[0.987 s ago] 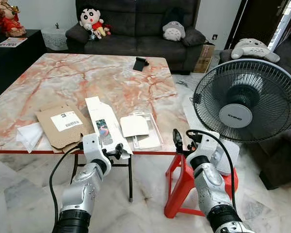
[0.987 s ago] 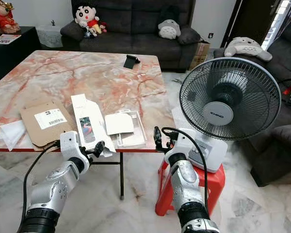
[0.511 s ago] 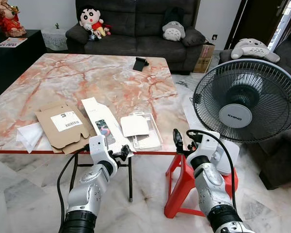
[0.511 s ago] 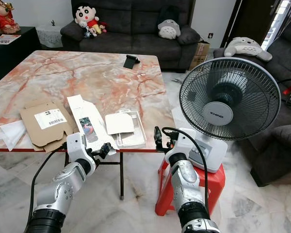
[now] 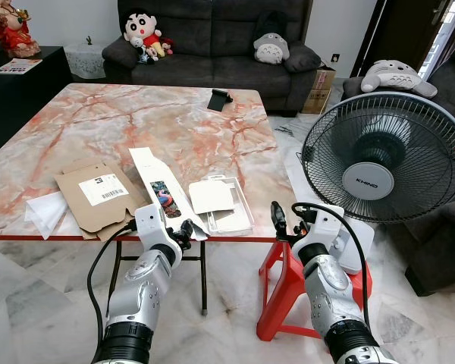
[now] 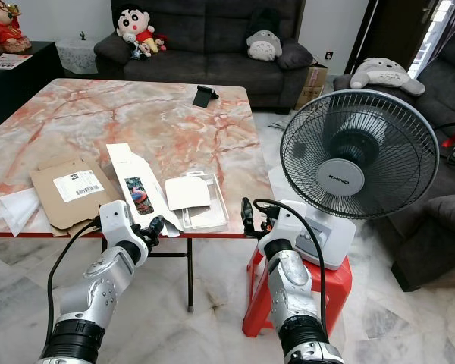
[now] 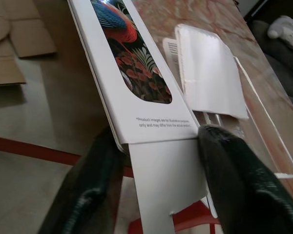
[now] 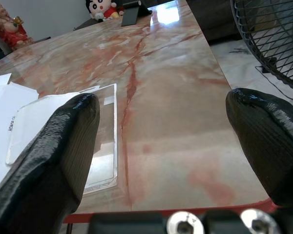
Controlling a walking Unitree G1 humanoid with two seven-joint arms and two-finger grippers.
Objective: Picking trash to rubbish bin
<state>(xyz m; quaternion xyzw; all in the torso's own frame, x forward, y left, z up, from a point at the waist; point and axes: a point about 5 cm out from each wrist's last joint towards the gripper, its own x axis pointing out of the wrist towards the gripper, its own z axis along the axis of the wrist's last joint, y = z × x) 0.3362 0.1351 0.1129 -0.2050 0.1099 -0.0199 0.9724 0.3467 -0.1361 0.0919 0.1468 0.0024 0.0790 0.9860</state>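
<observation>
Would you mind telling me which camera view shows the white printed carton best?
The left wrist view: the carton sits close between the left end effector fingers, print readable. Both eye views show it small, on the table edge.

The far half of the marble table (image 5: 98,121) lies open, save a small dark phone stand (image 5: 221,98) near its far edge. The near edge is crowded: a flattened cardboard mailer (image 5: 98,196), a long white printed box (image 5: 161,191) overhanging the rim, and a clear plastic tray (image 5: 226,206) side by side, with what looks like a crumpled white wrapper (image 5: 44,211) at the left end. To the right, a standing fan (image 5: 385,155) on a red stool (image 5: 282,282) closes off that flank (its grille stands just beside the table corner). Bare floor lies under the table's front edge
</observation>
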